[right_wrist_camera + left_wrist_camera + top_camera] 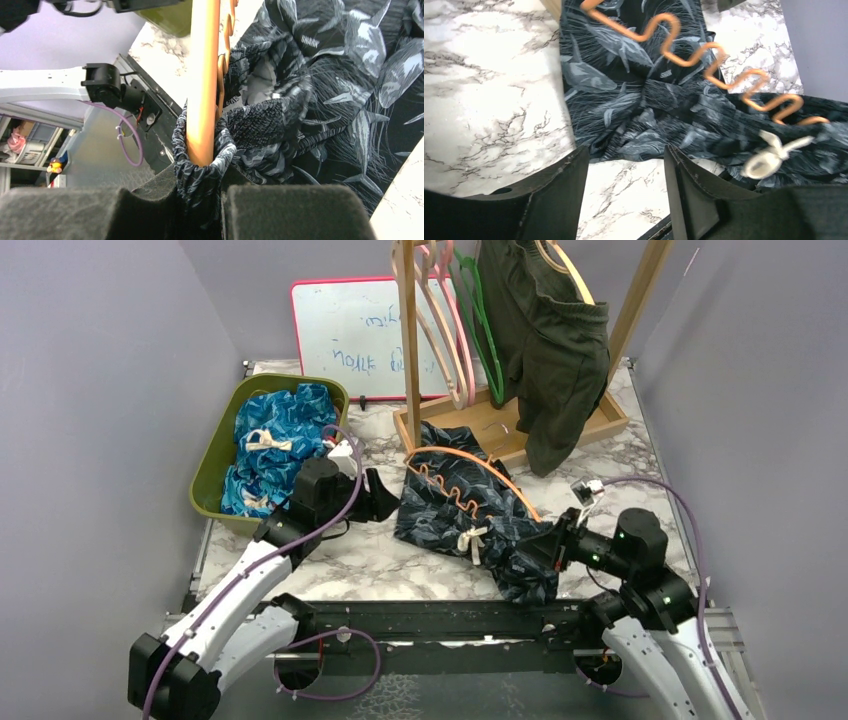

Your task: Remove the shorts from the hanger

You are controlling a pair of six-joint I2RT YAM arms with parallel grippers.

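Pinching the gathered waistband of the navy shorts [455,502] at the lower right of the overhead view, the right gripper [548,543] has its padded jaws pressed together on the cloth. Its wrist view shows the elastic bunched in a loop around one end of the orange hanger [480,465], so the grip looks placed to draw the band off that end. The left gripper [385,498] hovers at centre frame just beside the shorts' left edge, jaws apart and holding nothing, probably ready to steady hanger or cloth against the pull. The shorts lie crumpled mid-frame on the marble-patterned table [370,550], still threaded on the hanger. Their cloth is thin and soft, dark with a pale grey leaf-like print, and a white drawstring [470,540] is tied in a loose bow. The hanger is a smooth, slim rod with an arched top and a wavy lower bar. Olive shorts [555,350] hang in heavy folds from the wooden rack [408,340] at upper centre. Blue printed shorts [275,445] are heaped in the green bin [215,455] at left.
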